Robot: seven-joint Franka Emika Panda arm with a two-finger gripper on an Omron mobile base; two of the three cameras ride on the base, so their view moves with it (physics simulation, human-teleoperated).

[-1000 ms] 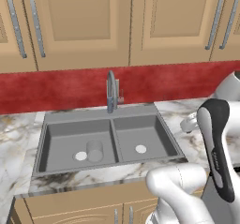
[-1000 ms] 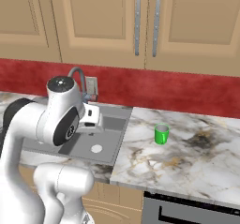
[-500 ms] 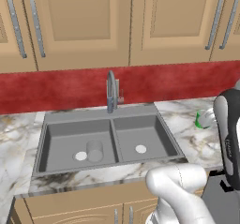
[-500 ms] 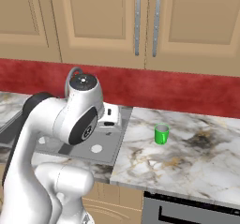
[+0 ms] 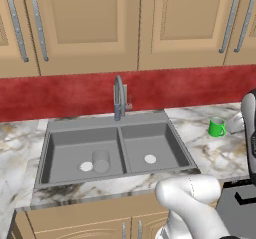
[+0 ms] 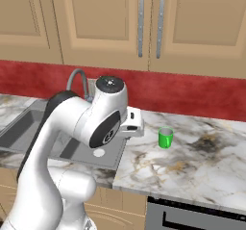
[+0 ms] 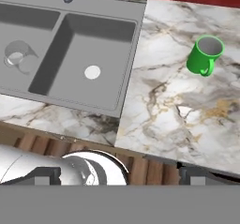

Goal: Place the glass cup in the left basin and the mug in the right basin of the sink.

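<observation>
Left base view: glass standing upright in the left basin, just beside its pale drain, so judging the first half of the task done. Right basin holding nothing but its drain. Mug sitting upright on the marble tabletop, well to the right of the sink and apart from it, so judging the second half not yet done. Faucet rising behind the divider. No brand, label or writing showing on the cabinets or the sink.

Right base view: mug standing alone on the tabletop, near the white wrist of the arm and not touching it. Hand hidden behind the arm's bulk here, so not telling whether open or closed.

Hand view: looking down over the sink edge and the tabletop. Glass showing in the left basin, right basin bare apart from the drain, mug on the marble with its handle facing the camera. Fingertips not made out at the bottom, so again not telling the hand's state; nothing seeming held, though. Remaining, by this reading: reaching the mug, gripping it, carrying it into the right basin. No readable lettering on the mug or the glass.
</observation>
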